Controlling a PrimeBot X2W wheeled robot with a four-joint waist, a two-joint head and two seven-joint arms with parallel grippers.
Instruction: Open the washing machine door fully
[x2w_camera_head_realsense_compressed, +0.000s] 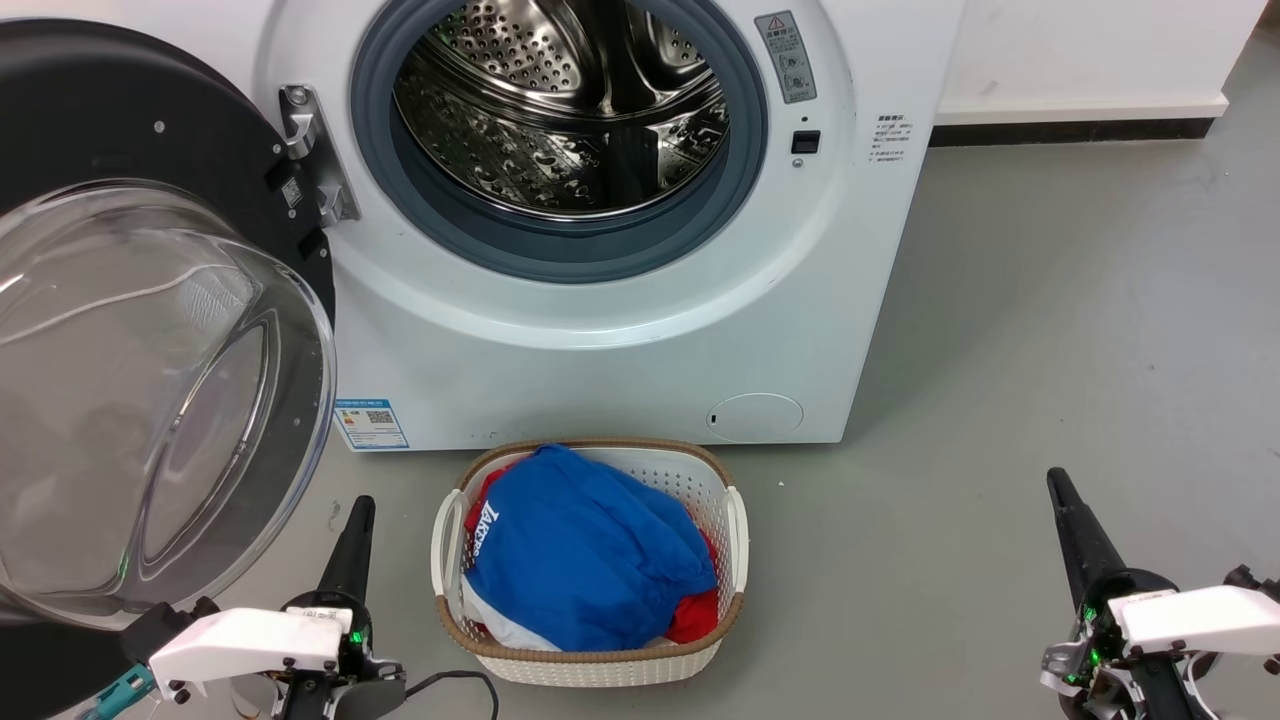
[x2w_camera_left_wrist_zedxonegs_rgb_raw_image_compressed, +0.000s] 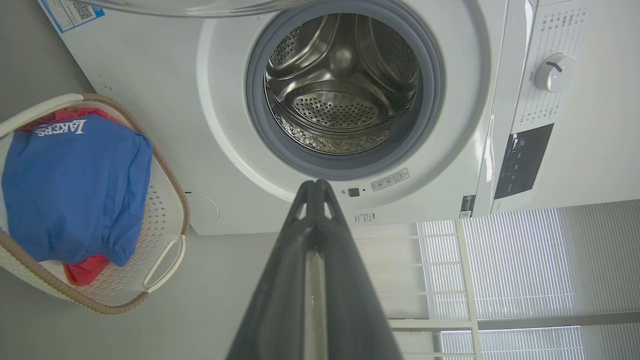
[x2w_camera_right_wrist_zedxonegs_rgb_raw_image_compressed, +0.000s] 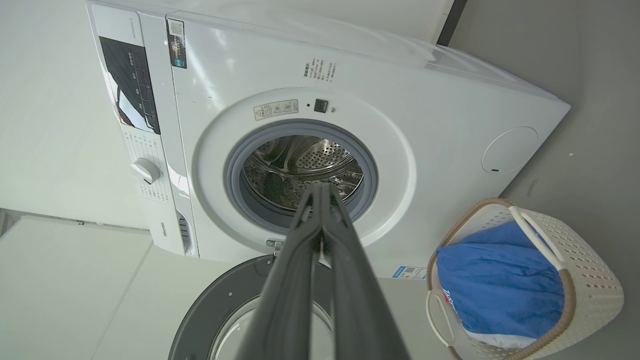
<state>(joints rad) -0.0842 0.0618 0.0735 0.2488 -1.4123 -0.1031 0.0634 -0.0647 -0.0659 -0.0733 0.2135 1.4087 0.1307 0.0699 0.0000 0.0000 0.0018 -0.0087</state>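
Observation:
The washing machine door (x2w_camera_head_realsense_compressed: 110, 330), a round black frame with a bulging clear glass bowl, stands swung wide open at the left on its hinge (x2w_camera_head_realsense_compressed: 310, 150); its frame also shows low in the right wrist view (x2w_camera_right_wrist_zedxonegs_rgb_raw_image_compressed: 210, 310). The steel drum (x2w_camera_head_realsense_compressed: 560, 110) with its grey rubber ring lies exposed. My left gripper (x2w_camera_head_realsense_compressed: 360, 505) sits at the lower left, just below the door's bowl, fingers pressed together and holding nothing. My right gripper (x2w_camera_head_realsense_compressed: 1057, 480) rests at the lower right, far from the machine, also shut and empty. The closed fingertips (x2w_camera_left_wrist_zedxonegs_rgb_raw_image_compressed: 316, 184) point at the drum.
A white woven laundry basket (x2w_camera_head_realsense_compressed: 738, 520) holding a blue garment (x2w_camera_head_realsense_compressed: 590, 560) over red cloth stands on the grey floor before the machine, between my two grippers. A cable (x2w_camera_head_realsense_compressed: 460, 680) trails by the left arm. A white wall base runs at the back right.

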